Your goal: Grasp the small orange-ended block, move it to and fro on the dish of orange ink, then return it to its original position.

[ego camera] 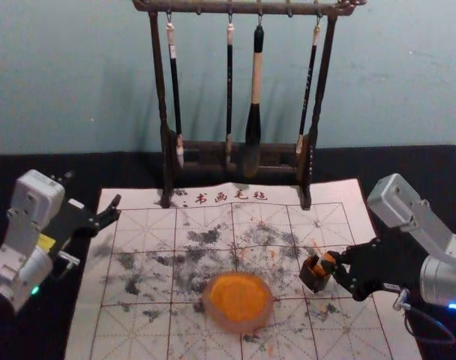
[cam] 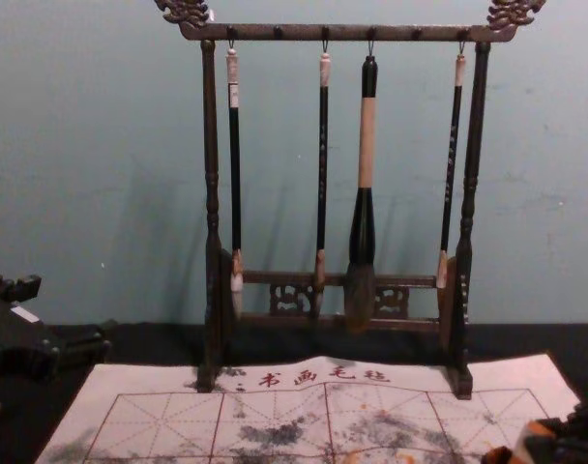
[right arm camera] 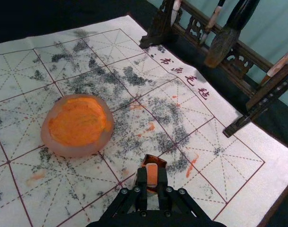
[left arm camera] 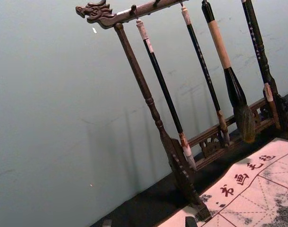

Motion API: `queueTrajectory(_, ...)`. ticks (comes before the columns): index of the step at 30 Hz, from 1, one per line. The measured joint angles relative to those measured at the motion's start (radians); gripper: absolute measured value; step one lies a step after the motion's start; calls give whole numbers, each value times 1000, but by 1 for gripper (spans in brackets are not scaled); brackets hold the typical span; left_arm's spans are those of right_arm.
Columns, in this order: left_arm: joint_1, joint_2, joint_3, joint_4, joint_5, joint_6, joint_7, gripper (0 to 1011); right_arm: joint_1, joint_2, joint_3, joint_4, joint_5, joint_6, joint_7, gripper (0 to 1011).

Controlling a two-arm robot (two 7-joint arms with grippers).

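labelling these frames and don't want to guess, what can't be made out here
- Sides of the block: covered by the right gripper's fingers, right wrist view.
- Whether the block is fully clear of the dark box: the two overlap, head view.
- Writing on the rightmost brush: too small, chest view.
- Near edge of the mat: cut off by the bottom edge, head view.
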Motion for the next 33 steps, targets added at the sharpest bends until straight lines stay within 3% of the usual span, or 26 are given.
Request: queueTrajectory(33, 0, 0, 0, 0, 0, 0, 0, 1001, 19, -14, -14, 25, -24, 4, 7, 87)
